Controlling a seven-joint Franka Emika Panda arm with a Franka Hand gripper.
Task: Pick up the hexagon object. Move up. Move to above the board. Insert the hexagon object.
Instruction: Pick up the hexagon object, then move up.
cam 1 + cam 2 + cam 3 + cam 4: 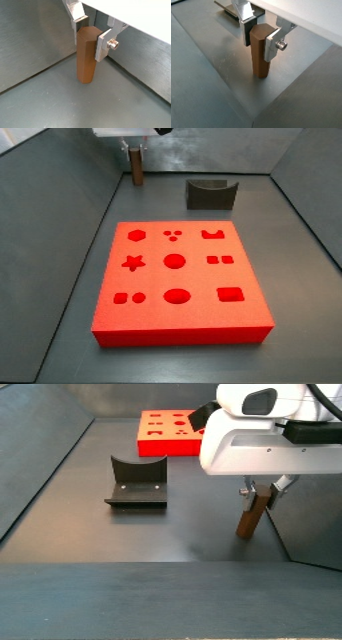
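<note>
Gripper [261, 31] plates pinch the upper end of the hexagon object [259, 52], a slim brown peg standing upright with its foot at or just above the grey floor [211, 85], near the corner where two walls meet. In a side view that peg [136, 164] stands at about eleven o'clock from the board [181, 278], well apart, with the fixture [210, 193] at about one o'clock from the board.

Both wrist views look closely down past the gripper [93, 31] at the surface's corner, while both side views face the whole surface [67, 278] from opposite ends.
</note>
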